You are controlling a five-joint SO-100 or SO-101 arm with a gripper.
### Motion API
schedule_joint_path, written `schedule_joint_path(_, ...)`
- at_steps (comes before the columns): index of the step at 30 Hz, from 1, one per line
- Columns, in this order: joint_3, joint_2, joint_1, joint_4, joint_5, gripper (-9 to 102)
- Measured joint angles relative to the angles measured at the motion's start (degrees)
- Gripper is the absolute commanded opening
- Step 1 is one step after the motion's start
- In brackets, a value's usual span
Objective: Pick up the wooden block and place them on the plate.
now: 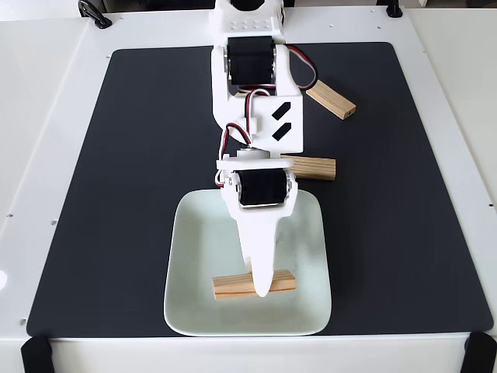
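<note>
The pale mint-green plate (pixel 189 256) lies at the near edge of the black mat. A light wooden block (pixel 231 286) lies crosswise over the plate's near part. My white gripper (pixel 264 291) reaches down from the arm, and its upper finger (pixel 259 249) covers the block's middle. The lower jaw is hidden beneath, and the gripper looks shut on this block. A second wooden block (pixel 314 168) lies on the mat just beyond the plate's far right corner, partly behind the arm. A third block (pixel 332 99) lies tilted further back on the right.
The black mat (pixel 132 171) covers most of the white table (pixel 46 116). The arm's body (pixel 252 85) stands over the mat's far middle. Black clamps (pixel 93 12) sit at the table's corners.
</note>
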Motion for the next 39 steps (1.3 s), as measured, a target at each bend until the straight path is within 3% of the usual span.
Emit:
schedule_joint_path(19,3.8,2.7,0.0,-1.6,4.7,1)
schedule_joint_path(29,5.9,6.3,0.0,2.1,4.7,33)
schedule_joint_path(39,5.9,6.7,0.0,4.6,4.7,34)
